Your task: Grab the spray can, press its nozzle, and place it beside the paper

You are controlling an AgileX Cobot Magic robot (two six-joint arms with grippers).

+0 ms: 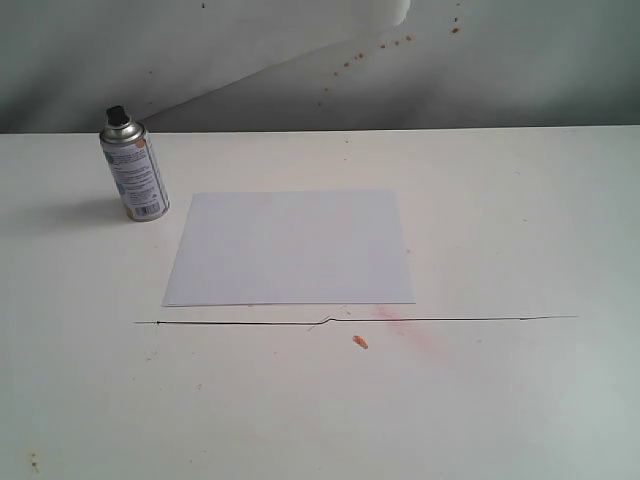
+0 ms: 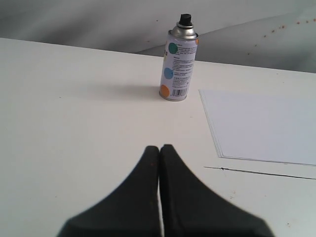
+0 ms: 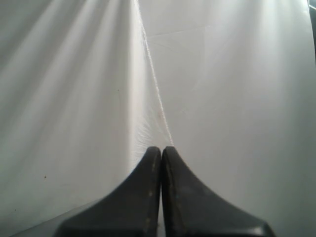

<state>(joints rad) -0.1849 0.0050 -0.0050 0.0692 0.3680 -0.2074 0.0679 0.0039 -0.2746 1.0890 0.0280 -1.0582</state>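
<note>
Off-white counter (image 1: 520, 400), grey sheet backdrop (image 1: 520, 70). Upright spray can (image 1: 134, 170) near the far edge, left side, black nozzle (image 1: 117, 116) on top; near the far left corner of the paper (image 1: 290, 248), not touching. Both empty: left jaws pressed together, right jaws likewise.

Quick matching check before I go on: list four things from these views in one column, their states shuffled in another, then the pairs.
1 spray can
2 nozzle
3 paper
4 left gripper

A white, lying flat
B jaws closed, holding nothing
C black, atop the can
D standing upright, off the paper

Pairs: 1-D, 2-C, 3-A, 4-B
</note>
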